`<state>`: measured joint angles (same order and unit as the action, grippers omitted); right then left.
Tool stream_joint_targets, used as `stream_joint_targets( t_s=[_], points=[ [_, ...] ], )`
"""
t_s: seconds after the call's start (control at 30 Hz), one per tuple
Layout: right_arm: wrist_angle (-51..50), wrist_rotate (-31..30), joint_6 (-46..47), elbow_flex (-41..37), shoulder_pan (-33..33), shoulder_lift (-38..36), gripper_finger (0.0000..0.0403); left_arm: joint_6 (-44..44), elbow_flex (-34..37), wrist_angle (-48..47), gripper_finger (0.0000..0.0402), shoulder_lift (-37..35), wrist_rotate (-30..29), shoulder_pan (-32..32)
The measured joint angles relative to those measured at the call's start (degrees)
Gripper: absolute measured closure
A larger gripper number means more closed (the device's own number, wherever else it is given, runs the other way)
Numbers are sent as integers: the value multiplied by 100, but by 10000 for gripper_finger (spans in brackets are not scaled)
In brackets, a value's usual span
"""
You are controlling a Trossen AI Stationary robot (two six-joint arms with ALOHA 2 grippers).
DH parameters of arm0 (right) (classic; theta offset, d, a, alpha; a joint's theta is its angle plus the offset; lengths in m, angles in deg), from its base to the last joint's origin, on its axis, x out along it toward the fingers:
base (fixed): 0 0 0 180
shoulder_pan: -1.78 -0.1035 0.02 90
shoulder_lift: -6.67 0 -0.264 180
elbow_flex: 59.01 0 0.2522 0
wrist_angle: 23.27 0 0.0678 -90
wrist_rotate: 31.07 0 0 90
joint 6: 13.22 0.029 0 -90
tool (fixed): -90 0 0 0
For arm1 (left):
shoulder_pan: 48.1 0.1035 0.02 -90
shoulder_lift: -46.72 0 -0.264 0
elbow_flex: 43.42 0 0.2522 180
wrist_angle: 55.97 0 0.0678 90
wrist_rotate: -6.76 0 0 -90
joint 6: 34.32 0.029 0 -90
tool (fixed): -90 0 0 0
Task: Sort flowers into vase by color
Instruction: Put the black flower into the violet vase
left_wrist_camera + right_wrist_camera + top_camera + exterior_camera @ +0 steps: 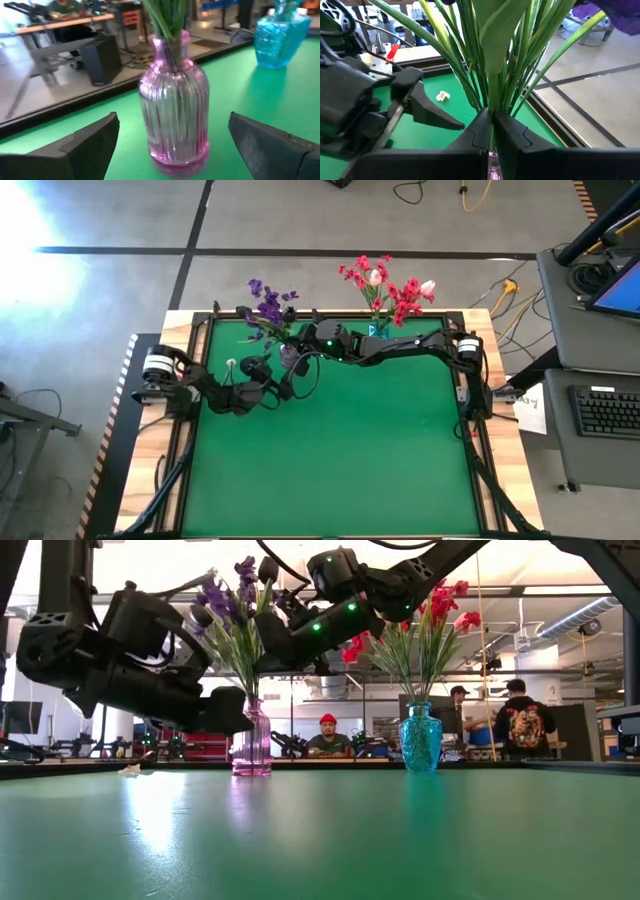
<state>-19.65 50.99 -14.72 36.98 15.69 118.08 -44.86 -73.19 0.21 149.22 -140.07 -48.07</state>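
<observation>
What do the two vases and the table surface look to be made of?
Pink vase: clear tinted glass, likely; ribbed, glossy, stems visible through it. Blue vase: translucent teal glass, apparently, with a textured, patterned wall; plastic can't be ruled out. Table surface: smooth green mat or coating with a slight sheen, since it mirrors both vases faintly in the low view.

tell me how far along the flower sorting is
Nearly done, it seems. Purple sprays stand in the pink vase, red sprays with pale tulips in the blue vase. In hand: the right gripper is shut on a green stem above the pink vase's mouth, while the left gripper stands open just short of that vase without touching. Still to do: releasing that stem. A small pale scrap lies on the green mat.
</observation>
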Motion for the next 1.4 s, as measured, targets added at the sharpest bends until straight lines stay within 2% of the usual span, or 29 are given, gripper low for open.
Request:
stream_joint_targets(
  t_s=[0.07,0.2,0.3,0.47,0.7,0.97,1.13,1.4],
  points=[
    [0,0,0,0,0,0,390,101,15,81,38,20,336,147],
    [0,0,0,0,0,0,390,318,4,203,38,105,513,410],
    [0,2,0,0,0,0,390,346,1,586,38,275,981,534],
    [-1,1,6,0,0,0,390,349,-17,1244,38,735,975,699],
    [-1,59,42,0,2,0,390,576,-241,1993,38,1460,1332,907],
    [-18,68,43,0,2,0,390,696,-534,2014,40,1790,1400,1033],
    [-17,68,40,0,2,0,390,710,-662,2008,58,1872,1402,1102],
    [-35,48,-63,0,7,-44,390,710,-632,2005,107,1875,1332,1101]
  ],
)
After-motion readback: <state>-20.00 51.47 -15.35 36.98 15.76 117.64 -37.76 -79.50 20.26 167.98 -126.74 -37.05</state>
